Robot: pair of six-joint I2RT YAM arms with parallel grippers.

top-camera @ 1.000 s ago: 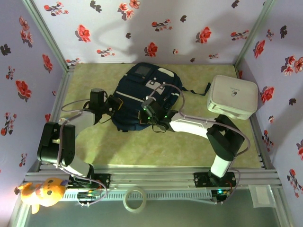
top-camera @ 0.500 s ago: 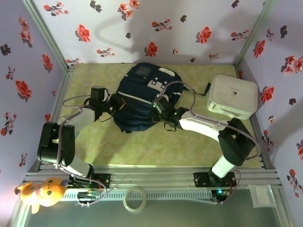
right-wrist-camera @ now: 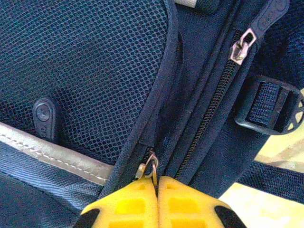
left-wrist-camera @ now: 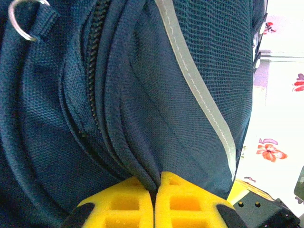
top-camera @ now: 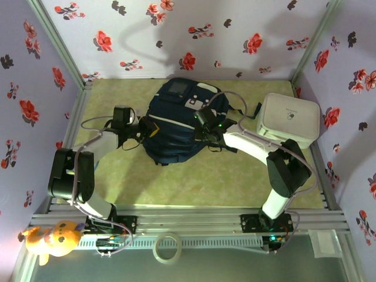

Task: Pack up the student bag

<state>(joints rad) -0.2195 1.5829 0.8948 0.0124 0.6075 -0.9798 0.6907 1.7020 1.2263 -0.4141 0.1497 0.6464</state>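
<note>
Matt navy woven-mesh cloth student bag (left-wrist-camera: 133,118); smooth grey stripe (left-wrist-camera: 195,90); shiny metal zipper pull (right-wrist-camera: 151,166) at yellow plastic jaws.

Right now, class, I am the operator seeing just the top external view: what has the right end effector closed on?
Observer: The right end effector pinches a metal zipper pull on the student bag.
Operator: And the left one?
Observer: The left end effector is shut on a fabric fold beside a zipper.
Operator: Any other pull nearby?
Observer: A second zipper pull sits farther along the neighbouring zipper.
</note>
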